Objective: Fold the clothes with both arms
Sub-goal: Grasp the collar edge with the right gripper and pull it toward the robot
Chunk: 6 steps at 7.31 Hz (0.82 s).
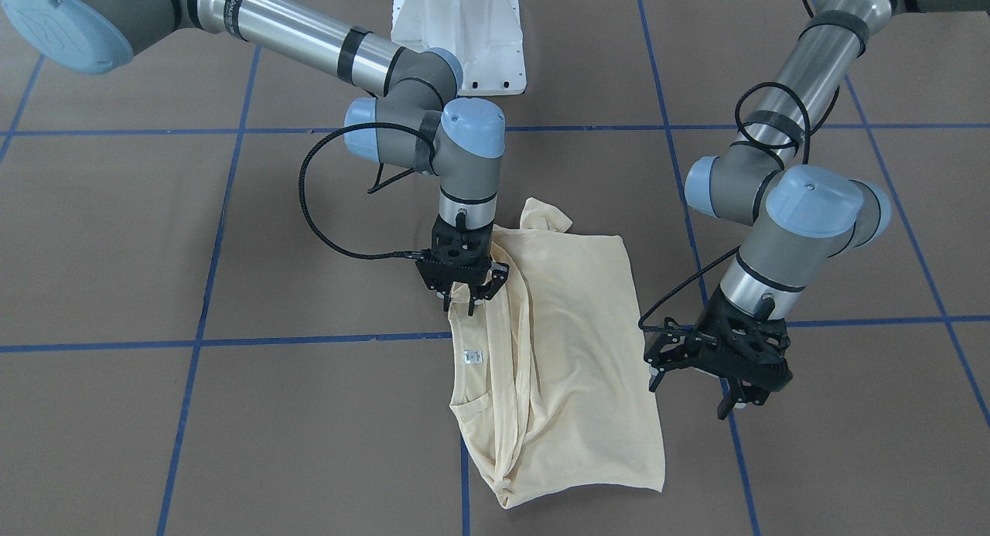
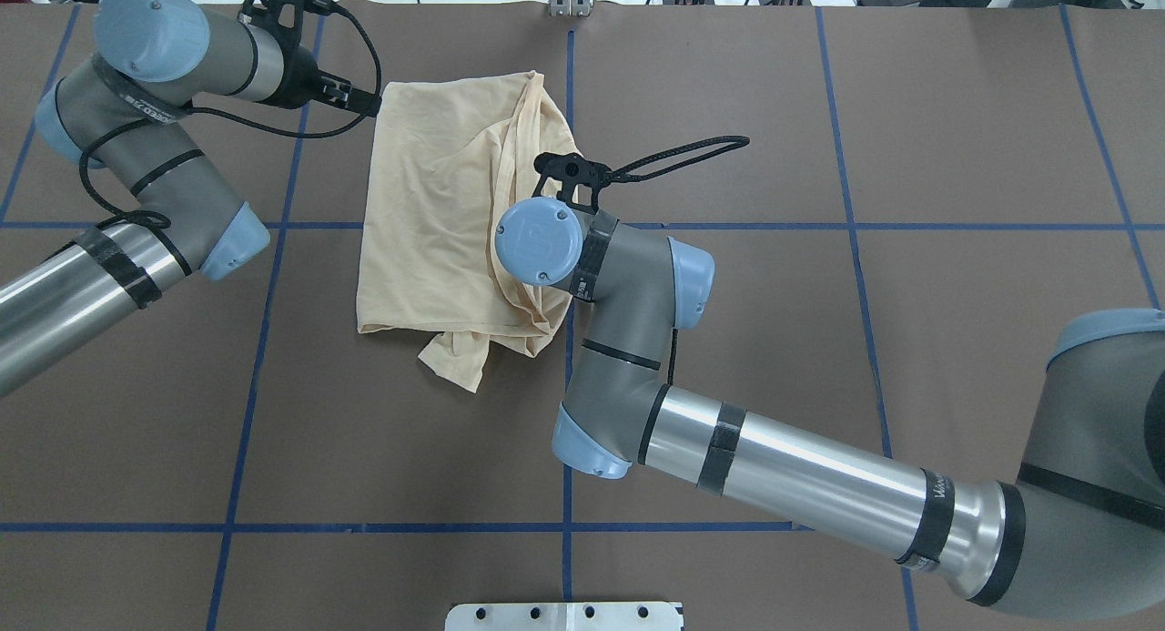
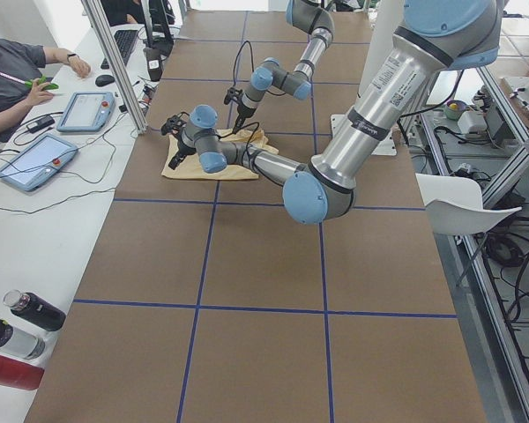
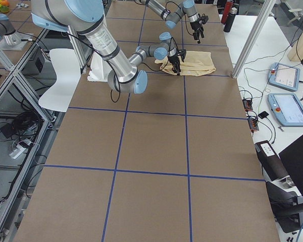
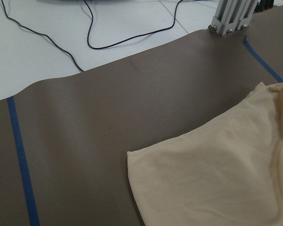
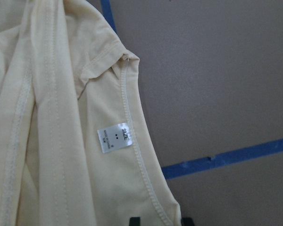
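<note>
My right arm (image 1: 309, 45) reaches in from the base side and bends at the wrist so that it points steeply down over the T-shirt (image 1: 580, 343). The right fingers (image 1: 496, 278) are closing on a bunched bit of its neckline edge. In the right wrist view the cloth runs down between the two fingertips at the bottom of the picture.

My left arm (image 1: 804, 80) comes down on the other side, its wrist tilted. The left fingers (image 1: 728, 404) are spread apart with nothing between them. They hang off the cloth, just beside the shirt's long edge and close to its far corner. From the left wrist camera I see that corner lying flat below.

The shirt rests on the brown tabletop (image 1: 232, 250), near the middle and across a blue tape line (image 1: 309, 340). It is pale cream-yellow and doubled over lengthwise into a rough rectangle, with the plain side up. The side under my right fingers is rumpled into long ridges of seam and hem. The small white neck label (image 1: 473, 356) lies face up inside the open collar. A crumpled end of cloth sticks out at the base-side edge.
</note>
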Each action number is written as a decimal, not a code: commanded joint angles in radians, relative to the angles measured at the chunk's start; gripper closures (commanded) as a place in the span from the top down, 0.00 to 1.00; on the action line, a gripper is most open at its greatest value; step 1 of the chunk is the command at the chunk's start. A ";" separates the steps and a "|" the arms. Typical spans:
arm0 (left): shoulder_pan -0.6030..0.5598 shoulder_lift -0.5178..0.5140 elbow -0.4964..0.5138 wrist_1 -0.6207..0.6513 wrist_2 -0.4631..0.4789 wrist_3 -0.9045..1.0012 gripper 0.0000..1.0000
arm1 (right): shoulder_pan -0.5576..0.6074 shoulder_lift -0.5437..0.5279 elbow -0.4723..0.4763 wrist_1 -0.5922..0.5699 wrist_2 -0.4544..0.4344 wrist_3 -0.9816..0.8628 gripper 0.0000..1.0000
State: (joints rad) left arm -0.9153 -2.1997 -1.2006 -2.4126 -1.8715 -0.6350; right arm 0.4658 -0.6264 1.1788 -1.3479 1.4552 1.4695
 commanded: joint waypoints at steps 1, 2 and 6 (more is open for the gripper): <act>0.000 0.000 0.001 0.000 0.000 0.000 1.00 | -0.001 -0.006 0.008 -0.002 0.001 -0.002 0.00; 0.000 0.000 0.001 0.000 0.000 0.000 1.00 | 0.001 -0.025 0.037 -0.005 0.007 -0.005 0.00; 0.000 0.000 -0.002 0.000 0.000 0.000 1.00 | -0.003 -0.368 0.440 -0.020 0.065 -0.040 0.00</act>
State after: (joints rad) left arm -0.9158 -2.1998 -1.2014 -2.4129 -1.8715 -0.6350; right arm 0.4645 -0.8824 1.4920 -1.3655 1.5159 1.4461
